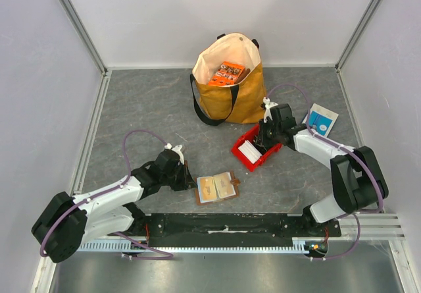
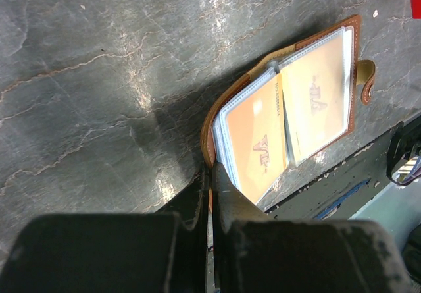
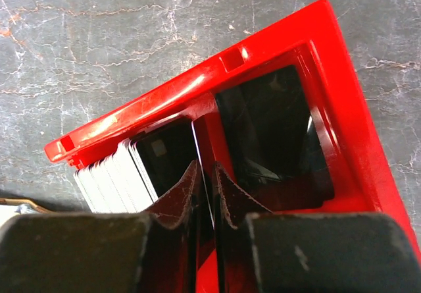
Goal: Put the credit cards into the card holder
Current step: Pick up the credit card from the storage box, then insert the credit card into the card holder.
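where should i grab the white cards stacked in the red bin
Pinch the exposed top edge of the white plastic cards, coming straight down from above: they stand on edge, packed together, and the walls of the red plastic bin block their sides.

Top external view, fixed high at the near edge, looks down over the whole table (image 1: pixel 145 108); left wrist view faces down close on the open card holder (image 2: pixel 289 115), right wrist view close on the red bin (image 3: pixel 197 82), both visible from above too.
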Robot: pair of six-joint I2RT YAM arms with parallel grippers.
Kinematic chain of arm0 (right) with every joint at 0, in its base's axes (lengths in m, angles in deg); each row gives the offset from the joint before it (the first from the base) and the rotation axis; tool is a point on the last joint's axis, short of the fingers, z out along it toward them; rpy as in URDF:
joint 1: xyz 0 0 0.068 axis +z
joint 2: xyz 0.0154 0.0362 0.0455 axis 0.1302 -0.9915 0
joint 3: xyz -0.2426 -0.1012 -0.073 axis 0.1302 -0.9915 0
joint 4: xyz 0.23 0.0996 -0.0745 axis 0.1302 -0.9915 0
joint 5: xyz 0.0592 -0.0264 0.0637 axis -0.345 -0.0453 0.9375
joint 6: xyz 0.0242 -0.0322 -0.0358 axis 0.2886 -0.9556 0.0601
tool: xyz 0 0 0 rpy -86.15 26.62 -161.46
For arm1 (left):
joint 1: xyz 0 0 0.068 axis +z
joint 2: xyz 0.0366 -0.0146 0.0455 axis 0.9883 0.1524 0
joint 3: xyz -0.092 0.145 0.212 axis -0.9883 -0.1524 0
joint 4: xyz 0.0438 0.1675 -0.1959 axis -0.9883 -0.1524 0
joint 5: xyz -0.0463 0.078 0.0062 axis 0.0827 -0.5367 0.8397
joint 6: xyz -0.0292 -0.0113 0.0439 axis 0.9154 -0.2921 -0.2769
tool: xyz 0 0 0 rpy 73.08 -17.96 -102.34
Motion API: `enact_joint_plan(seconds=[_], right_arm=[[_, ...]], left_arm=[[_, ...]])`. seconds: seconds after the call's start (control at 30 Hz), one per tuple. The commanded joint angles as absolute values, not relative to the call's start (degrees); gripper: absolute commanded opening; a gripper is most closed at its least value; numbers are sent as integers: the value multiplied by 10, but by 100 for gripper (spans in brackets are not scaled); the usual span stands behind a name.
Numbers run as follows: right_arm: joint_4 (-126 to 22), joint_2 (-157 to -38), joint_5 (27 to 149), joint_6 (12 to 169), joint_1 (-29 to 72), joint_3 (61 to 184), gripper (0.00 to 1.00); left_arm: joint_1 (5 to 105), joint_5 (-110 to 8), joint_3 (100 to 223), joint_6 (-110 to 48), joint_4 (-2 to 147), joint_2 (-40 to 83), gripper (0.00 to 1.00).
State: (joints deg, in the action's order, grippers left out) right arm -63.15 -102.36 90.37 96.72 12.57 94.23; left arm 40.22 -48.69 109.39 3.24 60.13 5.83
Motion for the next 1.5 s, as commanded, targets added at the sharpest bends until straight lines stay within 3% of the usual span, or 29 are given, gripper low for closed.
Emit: enact_joint_plan(seconds=[0.0, 0.13, 0.27, 0.73, 1.27, 1.47], right_arm=[[-655, -1038, 881, 952, 134, 969, 17], [-661, -1043, 877, 945, 146, 972, 18], [-668, -1031, 864, 945, 150, 978, 1], [-703, -867, 830, 977, 155, 1015, 0], [-601, -703, 706, 1237, 389, 847, 0], [-553, -734, 539, 1325, 552, 831, 0]], left_arm=[[399, -479, 1117, 12, 619, 61, 2], [400, -478, 1117, 12, 620, 61, 2], [400, -473, 1115, 10, 622, 60, 2], [399, -455, 1107, 9, 631, 45, 2], [400, -445, 1105, 8, 639, 40, 2], [400, -447, 1101, 17, 636, 30, 2]])
